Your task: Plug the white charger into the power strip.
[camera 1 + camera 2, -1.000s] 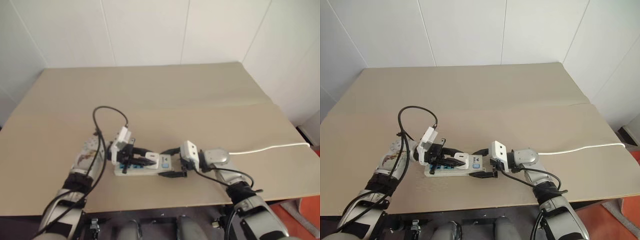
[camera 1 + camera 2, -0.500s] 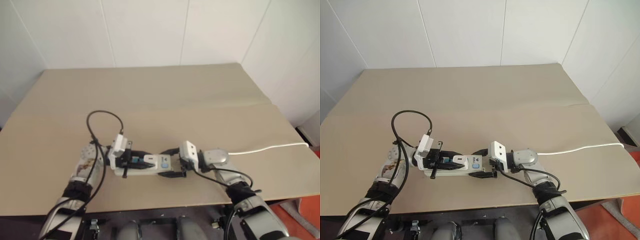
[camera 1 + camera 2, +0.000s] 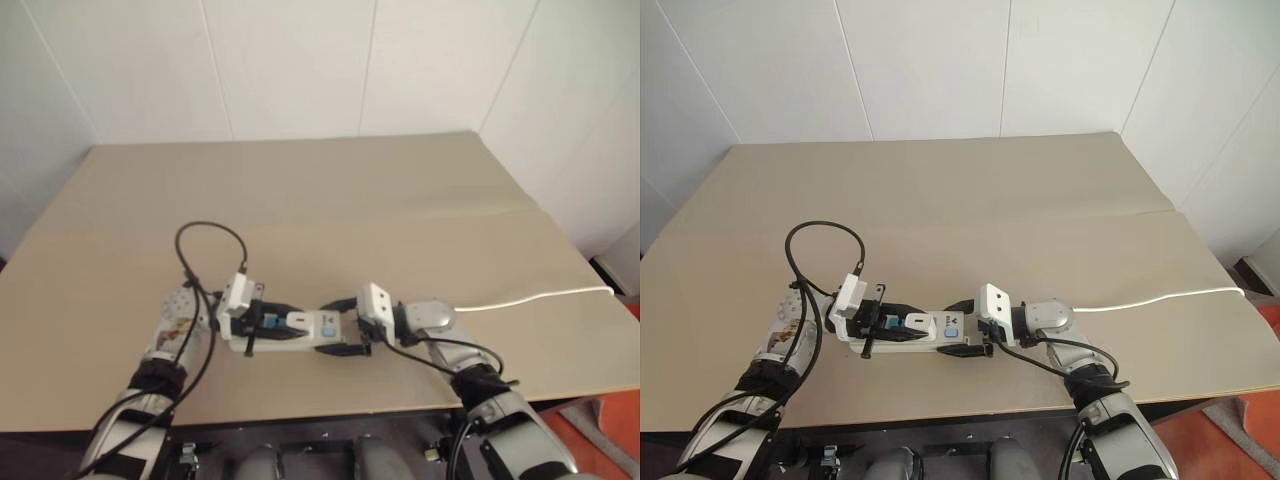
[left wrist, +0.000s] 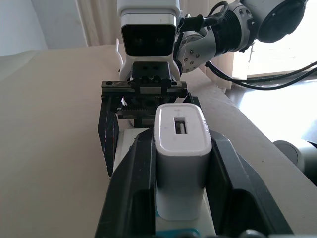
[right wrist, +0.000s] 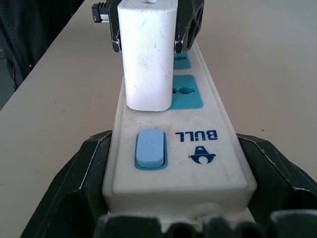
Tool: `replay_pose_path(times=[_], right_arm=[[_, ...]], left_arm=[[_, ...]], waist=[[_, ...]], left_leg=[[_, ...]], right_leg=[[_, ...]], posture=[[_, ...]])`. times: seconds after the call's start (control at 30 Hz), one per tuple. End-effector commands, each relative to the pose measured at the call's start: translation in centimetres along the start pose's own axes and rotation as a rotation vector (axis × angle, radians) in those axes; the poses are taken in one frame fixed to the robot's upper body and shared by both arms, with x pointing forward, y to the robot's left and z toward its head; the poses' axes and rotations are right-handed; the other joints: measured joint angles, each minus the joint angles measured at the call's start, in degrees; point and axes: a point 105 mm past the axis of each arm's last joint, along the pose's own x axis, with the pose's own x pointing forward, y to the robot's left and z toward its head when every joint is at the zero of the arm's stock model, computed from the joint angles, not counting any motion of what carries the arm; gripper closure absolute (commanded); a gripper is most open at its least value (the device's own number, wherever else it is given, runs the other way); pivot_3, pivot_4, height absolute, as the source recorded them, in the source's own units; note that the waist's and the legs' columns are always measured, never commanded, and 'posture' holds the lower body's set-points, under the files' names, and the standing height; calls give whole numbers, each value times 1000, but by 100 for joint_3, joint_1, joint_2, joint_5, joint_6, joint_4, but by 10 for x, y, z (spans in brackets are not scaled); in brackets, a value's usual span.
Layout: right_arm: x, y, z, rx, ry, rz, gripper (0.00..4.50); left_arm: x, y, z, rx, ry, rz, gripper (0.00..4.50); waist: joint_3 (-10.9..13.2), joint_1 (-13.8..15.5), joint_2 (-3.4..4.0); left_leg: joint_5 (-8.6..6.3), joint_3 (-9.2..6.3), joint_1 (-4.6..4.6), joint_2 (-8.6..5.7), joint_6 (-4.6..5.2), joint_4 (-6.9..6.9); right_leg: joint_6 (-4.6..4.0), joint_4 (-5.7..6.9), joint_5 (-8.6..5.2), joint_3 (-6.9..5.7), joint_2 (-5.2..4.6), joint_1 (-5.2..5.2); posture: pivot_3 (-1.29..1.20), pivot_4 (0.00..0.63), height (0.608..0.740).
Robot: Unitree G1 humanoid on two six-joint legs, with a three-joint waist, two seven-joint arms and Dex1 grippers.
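Between the two claws: white charger (image 5: 147,54), upright on the power strip (image 5: 198,148), base at a socket near its switch end; full seating cannot be confirmed.
Strip axis: lengthwise between the arms, on the worktop (image 3: 330,190).
Left claw (image 4: 179,163): clamped on the charger's sides.
Right claw (image 5: 173,198): spread wide, bracing the strip's switch end.
Coming move, judged: open the left claw and release the charger.

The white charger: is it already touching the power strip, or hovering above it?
Touching. In the right wrist view the white charger stands with its base on the power strip, no gap visible, beside the blue switch.
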Motion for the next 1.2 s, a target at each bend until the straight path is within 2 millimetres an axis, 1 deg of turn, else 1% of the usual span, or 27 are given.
replay_pose_path(times=[0.03,0.2,0.27,0.3,0.43,0.57,0.6,0.73,0.83,0.9,0.93,0.97,1.0,1.1,1.17,1.2], right_arm=[[-5,5,-7,-6,39,26,1075],[-5,5,-7,-9,39,27,1075],[-4,5,-7,-9,39,26,1075],[-4,4,-7,-10,40,26,1075],[-4,4,-7,-10,40,26,1075],[-4,3,-7,-9,41,26,1075],[-5,3,-7,-9,41,26,1075],[-5,3,-7,-3,41,29,1075],[-6,1,-7,24,38,18,1075],[-6,-3,-6,14,40,-9,360],[-6,-4,-6,8,41,-16,125],[-8,-4,-3,1,35,-9,29],[-9,-4,-1,-4,29,-7,29],[-24,-9,7,-37,23,-24,29],[-40,-12,12,-67,30,-49,29],[-51,-14,17,-83,33,-63,29]], left_arm=[[-30,-10,-44,-187,163,115,3501],[-30,-7,-41,-203,135,134,3501],[-30,-5,-36,-208,106,142,2744],[-29,-4,-35,-202,95,141,2563],[-28,-6,-28,-151,66,124,1326],[-30,-9,-22,-134,63,78,118],[-31,-9,-18,-133,61,67,52],[-39,-9,-3,-140,60,48,52],[-48,1,8,-120,66,92,52],[-58,8,14,-86,76,142,0],[-60,10,16,-78,78,154,0],[-67,12,21,-74,75,173,0],[-72,14,25,-74,72,187,0],[-94,18,39,-62,73,243,0],[-107,17,47,-55,71,278,0],[-114,16,52,-52,73,293,0]], waist=[[-2,0,2],[-2,0,2],[-2,-10,3],[-2,-9,2],[-7,19,10],[-7,29,11],[-7,25,11],[-6,9,10],[-4,15,7],[0,22,0],[2,27,-3],[2,23,-4],[2,20,-4],[4,32,-5],[9,64,-4],[11,81,-4]], left_leg=[[0,0,1,0,0,-1],[0,-2,8,1,0,-1],[0,-2,15,1,0,-4],[0,-2,18,1,0,-7],[0,-1,36,-2,0,-43],[0,0,34,-2,0,-70],[0,1,34,-2,0,-74],[-1,1,23,-1,0,-79],[-1,-1,9,0,0,-80],[-1,-1,-4,-1,0,-79],[-1,-1,-10,-1,0,-79],[-1,0,-28,-1,0,-78],[0,0,-53,0,1,-76],[0,-5,-90,0,1,-76],[0,-5,-111,-4,1,-76],[0,-4,-123,-10,1,-76]], right_leg=[[0,-2,0,0,0,2],[0,-4,0,0,0,14],[1,-7,-1,0,1,20],[1,-9,-1,1,1,22],[1,-39,-1,4,-1,35],[-1,-79,1,0,-6,41],[-3,-84,2,0,-7,41],[-5,-91,3,0,-9,35],[-5,-91,3,-3,-10,22],[-6,-89,4,-4,-10,6],[-9,-88,6,-4,-10,-2],[-15,-85,9,-4,-10,-23],[-42,-82,26,-3,-9,-50],[-46,-84,28,-12,-9,-75],[-45,-88,28,-14,-15,-92],[-45,-89,28,-14,-24,-104]], posture=[[0,150,740],[0,150,740],[0,150,740],[0,150,740],[0,150,740],[0,150,740],[0,150,740],[0,150,740],[0,150,740],[0,150,740],[0,150,740],[0,150,740],[0,150,740],[0,150,740],[0,150,740],[0,150,740]])
